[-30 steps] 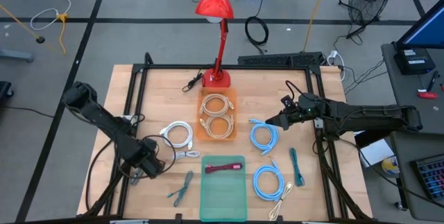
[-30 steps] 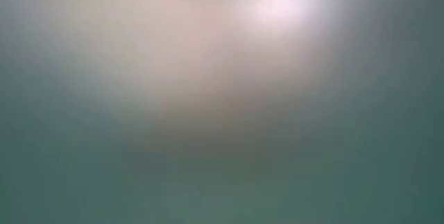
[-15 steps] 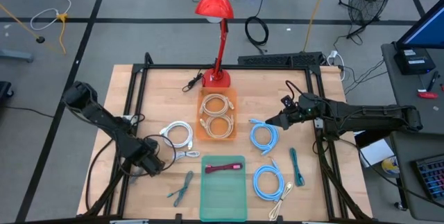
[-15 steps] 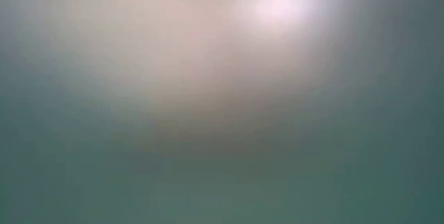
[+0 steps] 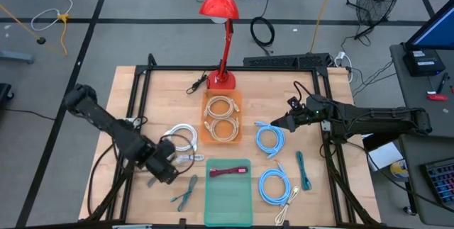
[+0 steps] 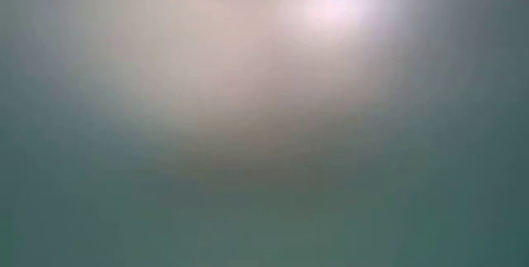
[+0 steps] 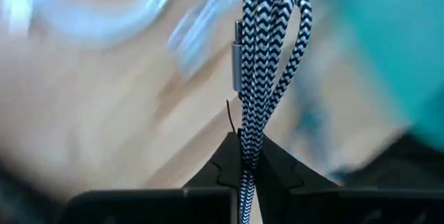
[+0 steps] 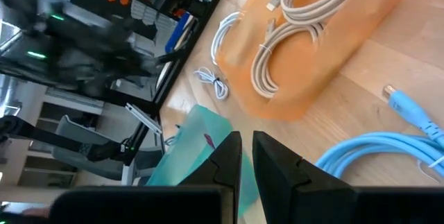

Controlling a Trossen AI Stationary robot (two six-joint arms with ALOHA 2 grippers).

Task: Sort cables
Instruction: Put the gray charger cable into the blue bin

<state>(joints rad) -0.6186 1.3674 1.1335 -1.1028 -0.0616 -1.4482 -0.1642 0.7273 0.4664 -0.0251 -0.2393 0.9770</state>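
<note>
Black-and-white braided cable (image 7: 260, 57) is pinched between the left gripper (image 7: 244, 156) fingers, which are closed tight on its folded strands; the looped end stands up past the fingertips. In the high view the left gripper (image 5: 162, 164) sits near the table's front left, just beside the white coil (image 5: 181, 139) and short of the green tray (image 5: 228, 204).

Change over the last second — the left arm has swung inward from the table's left edge toward the centre, carrying the bundle; the wrist picture is streaked with motion. I judge this a carry toward a tray, with the drop not yet made.

Right gripper (image 5: 284, 124) hangs where it was, beside the upper light-blue coil (image 5: 269, 139); its fingers (image 8: 229, 156) stand slightly parted and hold nothing.

Orange tray (image 5: 240, 98) keeps two beige coils (image 5: 222, 118). Still loose on the wood — a second blue coil (image 5: 273, 185) and a green bundle (image 5: 303, 170). Low view shows only haze.
</note>
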